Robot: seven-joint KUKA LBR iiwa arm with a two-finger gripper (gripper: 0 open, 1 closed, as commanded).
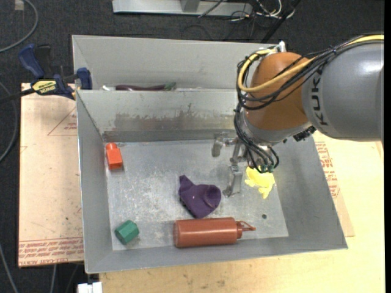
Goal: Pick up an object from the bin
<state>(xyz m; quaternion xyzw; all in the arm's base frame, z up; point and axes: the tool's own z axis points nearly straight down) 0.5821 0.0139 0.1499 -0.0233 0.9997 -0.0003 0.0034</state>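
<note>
My gripper (223, 171) hangs over the middle-right of the bin, open, with nothing between its fingers. Its lower fingertip (231, 191) stands right beside the right edge of a crumpled purple soft thing (198, 196) on the bin floor. A yellow thing (260, 180) lies just right of the gripper, partly hidden under the wrist. A red-brown squeeze bottle (206, 232) lies on its side along the front of the bin, nozzle pointing right.
An orange block (113, 156) sits by the left wall. A green block (127, 231) lies in the front left corner. The arm with its orange cover and cables reaches in from the right, over the back right of the bin.
</note>
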